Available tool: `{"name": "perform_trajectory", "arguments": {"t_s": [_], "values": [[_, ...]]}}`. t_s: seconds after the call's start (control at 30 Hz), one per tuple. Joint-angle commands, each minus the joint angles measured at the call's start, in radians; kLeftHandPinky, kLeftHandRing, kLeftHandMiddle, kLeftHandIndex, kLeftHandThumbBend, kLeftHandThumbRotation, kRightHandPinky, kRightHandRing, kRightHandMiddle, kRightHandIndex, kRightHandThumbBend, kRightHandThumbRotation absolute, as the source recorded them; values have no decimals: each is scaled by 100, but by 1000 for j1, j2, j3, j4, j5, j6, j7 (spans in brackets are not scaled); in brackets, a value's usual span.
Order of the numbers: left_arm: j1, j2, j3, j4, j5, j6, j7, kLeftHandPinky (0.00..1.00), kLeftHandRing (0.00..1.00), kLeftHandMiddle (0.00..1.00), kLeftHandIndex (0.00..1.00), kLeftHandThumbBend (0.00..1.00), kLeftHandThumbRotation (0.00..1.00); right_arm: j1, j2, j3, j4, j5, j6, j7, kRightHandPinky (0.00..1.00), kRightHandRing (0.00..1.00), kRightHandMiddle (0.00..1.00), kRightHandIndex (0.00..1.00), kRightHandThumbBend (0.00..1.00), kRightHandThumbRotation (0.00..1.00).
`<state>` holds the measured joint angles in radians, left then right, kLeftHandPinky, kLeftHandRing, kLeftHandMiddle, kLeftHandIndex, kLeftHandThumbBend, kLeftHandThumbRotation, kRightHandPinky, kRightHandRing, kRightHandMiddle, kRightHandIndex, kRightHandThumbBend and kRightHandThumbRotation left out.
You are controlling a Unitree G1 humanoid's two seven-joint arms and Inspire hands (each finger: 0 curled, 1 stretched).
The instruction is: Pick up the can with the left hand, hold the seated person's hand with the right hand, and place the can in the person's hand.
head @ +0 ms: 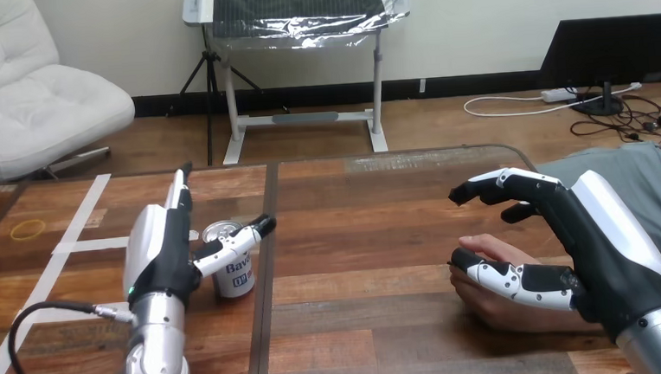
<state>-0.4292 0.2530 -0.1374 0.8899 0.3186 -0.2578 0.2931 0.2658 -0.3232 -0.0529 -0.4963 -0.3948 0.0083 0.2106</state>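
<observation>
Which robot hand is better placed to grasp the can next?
Left. The left robot hand is beside the can, thumb across its front; the right robot hand is over the person's hand, far away.

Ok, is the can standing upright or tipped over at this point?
Upright. The can stands on its base on the table, top rim facing up, with the thumb of the left hand across its front.

At a brown wooden table [373,236], the robot's left hand [162,249] stands just beside a small silver-and-blue drink can [236,279], fingers straight, thumb across its top. The right hand [590,240] arches loosely over the person's hand [495,307], thumb lying across it.
</observation>
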Motion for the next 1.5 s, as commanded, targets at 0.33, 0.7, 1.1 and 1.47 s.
{"name": "perform_trajectory", "arguments": {"t_s": [0.33,0.7,1.1,1.47], "values": [[-145,-27,18,93,-32,5,-35,84,92,97,98,99,53,-56,-28,-16,-36,6,-8,9,71,78,78,68,57,0],[-167,-26,12,117,-32,36,-70,81,91,96,98,98,54,-57,-29,-18,-39,11,-2,19,71,78,77,68,58,0],[-169,-23,3,112,-22,79,-91,79,89,94,96,97,55,-57,-37,-17,-44,14,8,27,70,78,77,68,58,0],[-157,-22,7,103,-30,96,-113,75,85,91,94,96,54,-55,-40,-11,-52,7,26,30,71,78,77,68,59,0]]}}
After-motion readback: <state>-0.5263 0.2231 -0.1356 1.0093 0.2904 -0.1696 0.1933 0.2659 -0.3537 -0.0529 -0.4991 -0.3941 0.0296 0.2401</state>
